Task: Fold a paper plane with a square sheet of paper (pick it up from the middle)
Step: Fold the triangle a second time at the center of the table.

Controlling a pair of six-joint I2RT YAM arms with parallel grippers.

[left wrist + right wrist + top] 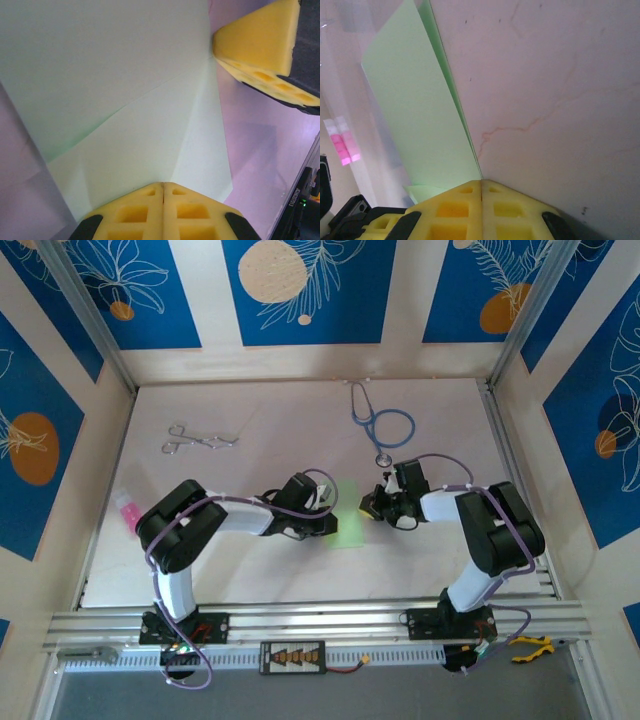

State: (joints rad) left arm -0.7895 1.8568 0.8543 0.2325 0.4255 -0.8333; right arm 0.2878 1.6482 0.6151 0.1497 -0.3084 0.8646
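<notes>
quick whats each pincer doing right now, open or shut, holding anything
left pincer: shut, tips look pinched on the green paper
right pincer: shut, looks pinched on the folded edge of the same paper

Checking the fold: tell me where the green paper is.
Top view: the green paper sits mid-table, held by the left gripper and right gripper, just this side of the blue stethoscope.
</notes>
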